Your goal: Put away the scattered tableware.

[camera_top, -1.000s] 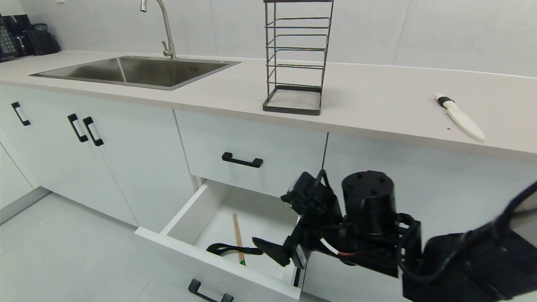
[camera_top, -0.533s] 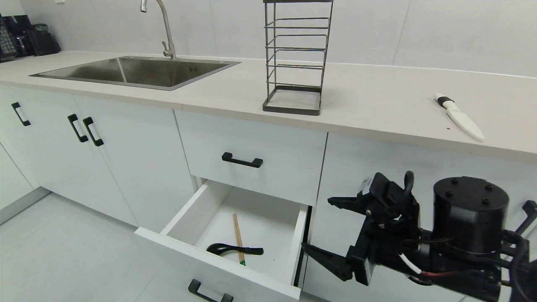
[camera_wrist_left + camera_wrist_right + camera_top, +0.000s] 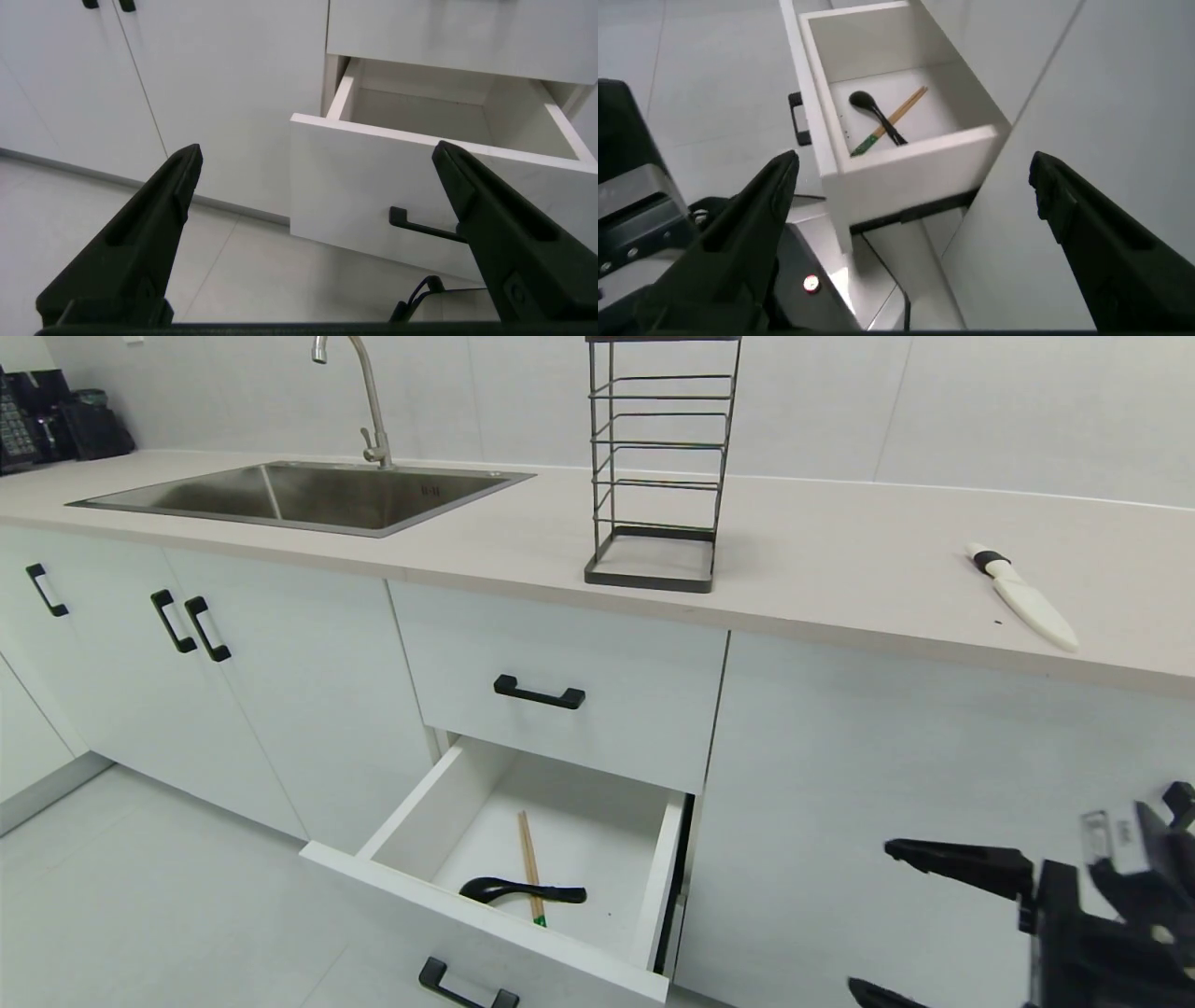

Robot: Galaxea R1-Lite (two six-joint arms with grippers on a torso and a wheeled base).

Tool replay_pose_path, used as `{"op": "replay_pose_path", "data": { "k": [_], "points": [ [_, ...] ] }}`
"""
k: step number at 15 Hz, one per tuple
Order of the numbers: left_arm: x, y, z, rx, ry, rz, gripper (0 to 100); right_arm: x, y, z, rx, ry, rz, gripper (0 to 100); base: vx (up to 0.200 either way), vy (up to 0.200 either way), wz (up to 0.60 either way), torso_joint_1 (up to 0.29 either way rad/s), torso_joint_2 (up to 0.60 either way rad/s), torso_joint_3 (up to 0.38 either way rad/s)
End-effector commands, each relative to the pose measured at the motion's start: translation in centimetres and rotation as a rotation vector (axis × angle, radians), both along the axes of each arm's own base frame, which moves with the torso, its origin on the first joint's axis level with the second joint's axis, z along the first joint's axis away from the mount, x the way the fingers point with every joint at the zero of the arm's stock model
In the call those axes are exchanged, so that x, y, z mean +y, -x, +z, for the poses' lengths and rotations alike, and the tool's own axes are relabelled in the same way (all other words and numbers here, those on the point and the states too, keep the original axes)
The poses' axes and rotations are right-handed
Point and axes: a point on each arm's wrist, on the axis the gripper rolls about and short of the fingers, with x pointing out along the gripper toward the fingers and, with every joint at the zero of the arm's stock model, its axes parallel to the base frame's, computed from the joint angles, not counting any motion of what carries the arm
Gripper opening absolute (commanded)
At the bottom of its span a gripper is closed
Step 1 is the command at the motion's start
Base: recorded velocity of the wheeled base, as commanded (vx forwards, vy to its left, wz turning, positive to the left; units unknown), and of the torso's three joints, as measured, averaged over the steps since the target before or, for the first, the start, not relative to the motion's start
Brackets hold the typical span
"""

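The lower drawer (image 3: pixel 417 805) stands pulled out below the counter. On its floor lie a black spoon (image 3: pixel 518 890) and a pair of wooden chopsticks (image 3: pixel 530 868) with green tips, crossing each other. A white knife (image 3: pixel 1022 597) with a black band rests on the counter at the far right. My right gripper (image 3: pixel 910 929) hangs open and empty, low in front of the cabinet to the right of the drawer. The right wrist view looks down on the spoon (image 3: pixel 873 110) and chopsticks (image 3: pixel 895 118) beyond the right gripper (image 3: pixel 915 166). My left gripper (image 3: pixel 318 154) is open, facing the drawer front (image 3: pixel 374 187).
A dark wire rack (image 3: pixel 658 467) stands on the counter above the drawers. A steel sink (image 3: pixel 299 495) with a tap is at the left. The closed upper drawer (image 3: pixel 560 672) has a black handle. White cabinet doors (image 3: pixel 233 663) line the left.
My right gripper has swung away from over the drawer, rightward and a little higher, staying open. The spoon and chopsticks have not moved.
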Motion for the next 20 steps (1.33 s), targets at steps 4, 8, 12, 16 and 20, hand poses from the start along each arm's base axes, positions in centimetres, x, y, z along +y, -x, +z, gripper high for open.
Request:
{"op": "replay_pose_path", "data": {
  "k": [4,8,12,16,20],
  "points": [
    [0.0,0.0,0.0,0.001,0.000,0.000,100,-6.5,8.4,-0.5,-0.206,-0.156,-0.121,100,0.000,0.000,0.00,0.000,0.00,0.000],
    [0.0,0.0,0.0,0.001,0.000,0.000,100,-7.4,10.2,-0.5,-0.331,-0.199,-0.232,100,0.000,0.000,0.00,0.000,0.00,0.000],
    [0.0,0.0,0.0,0.001,0.000,0.001,100,-7.9,12.9,-1.4,-0.395,-0.392,-0.401,100,0.000,0.000,0.00,0.000,0.00,0.000],
    [0.0,0.0,0.0,0.001,0.000,0.000,100,-7.8,12.9,-1.7,-0.404,-0.399,-0.448,100,0.000,0.000,0.00,0.000,0.00,0.000],
    [0.0,0.0,0.0,0.001,0.000,0.001,100,-7.7,13.7,-2.9,-0.440,-0.376,-0.553,100,0.000,0.000,0.00,0.000,0.00,0.000]
  ]
}}
